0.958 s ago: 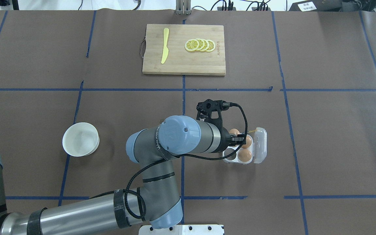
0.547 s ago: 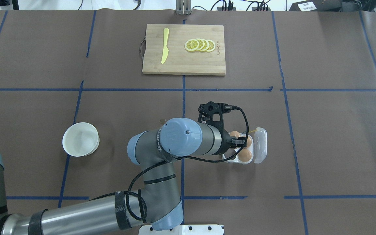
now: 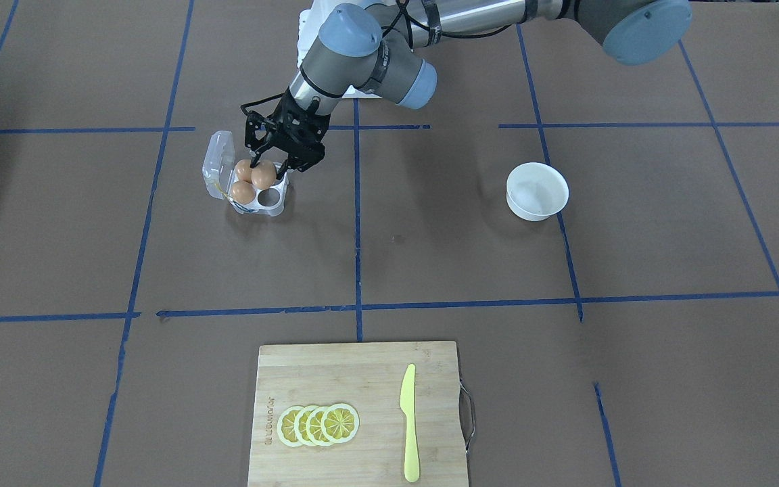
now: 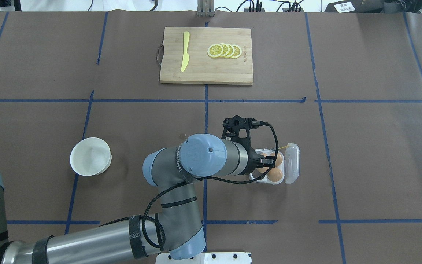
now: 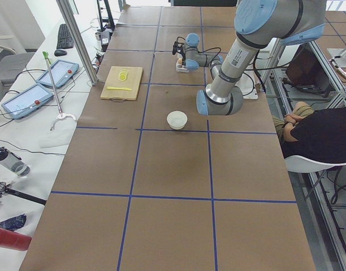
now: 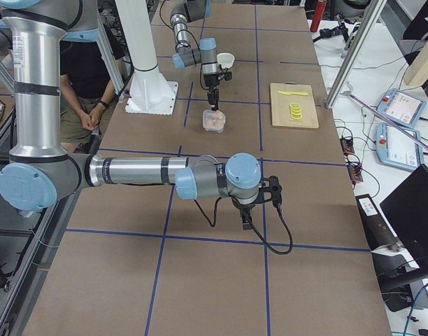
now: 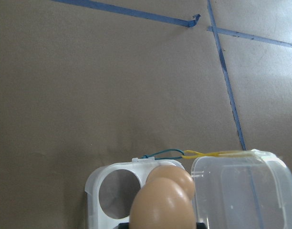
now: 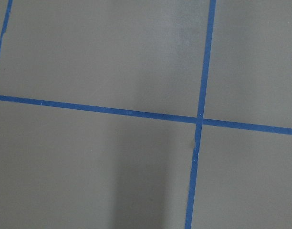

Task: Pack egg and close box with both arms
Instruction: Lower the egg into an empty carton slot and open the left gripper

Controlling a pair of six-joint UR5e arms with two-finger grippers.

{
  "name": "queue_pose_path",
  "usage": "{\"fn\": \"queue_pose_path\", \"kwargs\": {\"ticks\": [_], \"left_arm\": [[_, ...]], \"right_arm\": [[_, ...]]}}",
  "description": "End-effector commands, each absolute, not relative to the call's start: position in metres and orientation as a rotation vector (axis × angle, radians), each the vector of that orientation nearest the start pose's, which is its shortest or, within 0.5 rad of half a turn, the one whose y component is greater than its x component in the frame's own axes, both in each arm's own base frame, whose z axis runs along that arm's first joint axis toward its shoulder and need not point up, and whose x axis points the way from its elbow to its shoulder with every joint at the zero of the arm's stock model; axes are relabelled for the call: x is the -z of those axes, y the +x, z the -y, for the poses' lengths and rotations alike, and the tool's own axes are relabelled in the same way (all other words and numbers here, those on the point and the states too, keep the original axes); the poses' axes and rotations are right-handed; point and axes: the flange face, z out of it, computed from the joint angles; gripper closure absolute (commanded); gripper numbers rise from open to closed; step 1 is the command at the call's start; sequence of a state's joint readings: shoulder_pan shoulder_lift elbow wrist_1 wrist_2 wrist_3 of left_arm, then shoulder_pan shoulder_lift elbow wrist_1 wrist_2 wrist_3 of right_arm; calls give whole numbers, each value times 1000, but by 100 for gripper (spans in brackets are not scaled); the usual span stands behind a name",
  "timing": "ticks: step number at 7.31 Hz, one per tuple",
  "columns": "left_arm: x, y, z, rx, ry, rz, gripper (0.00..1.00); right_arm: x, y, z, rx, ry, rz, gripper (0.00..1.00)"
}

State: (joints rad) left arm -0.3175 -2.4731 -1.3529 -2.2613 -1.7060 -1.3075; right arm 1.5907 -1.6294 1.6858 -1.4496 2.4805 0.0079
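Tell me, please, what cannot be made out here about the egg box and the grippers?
- Left wrist view: the bottom edge cuts off the egg and the box; whether the egg is seated is unclear.
- Overhead view: the left arm's wrist covers the box's near cells.
- The right gripper shows only in the exterior right view, not clearly enough to judge open or shut.
- Exterior left view: the box is too small.

Brown egg (image 3: 263, 178) in left hand (image 3: 266, 169) over open clear box (image 3: 216, 157)

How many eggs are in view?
3. One egg and another egg sit in egg carton cells beside its open lid; the third egg is between the jaws of the left gripper.
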Motion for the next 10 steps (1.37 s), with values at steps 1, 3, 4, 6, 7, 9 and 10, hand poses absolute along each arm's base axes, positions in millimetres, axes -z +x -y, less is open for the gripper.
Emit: {"fn": "queue_pose_path", "kwargs": {"ticks": [1, 3, 4, 6, 7, 9, 10], "left_arm": [[-102, 683, 346, -52, 278, -1340, 23], [-100, 681, 346, -49, 285, -1345, 20], [-96, 678, 348, -67, 306, -1348, 9], [-87, 659, 367, -57, 328, -1356, 1], [-88, 645, 381, -74, 302, -1363, 1], [-78, 604, 413, -129, 266, -1330, 1], [-76, 576, 425, -144, 250, -1300, 1]], "right_arm": [[-607, 64, 475, 55, 171, 906, 0], [-606, 64, 475, 55, 173, 906, 0], [-605, 64, 475, 53, 172, 908, 0], [-605, 64, 475, 48, 170, 910, 0], [-603, 62, 475, 49, 169, 930, 0], [-571, 49, 477, -2, 160, 949, 0], [-549, 37, 473, -43, 144, 963, 0]]}}
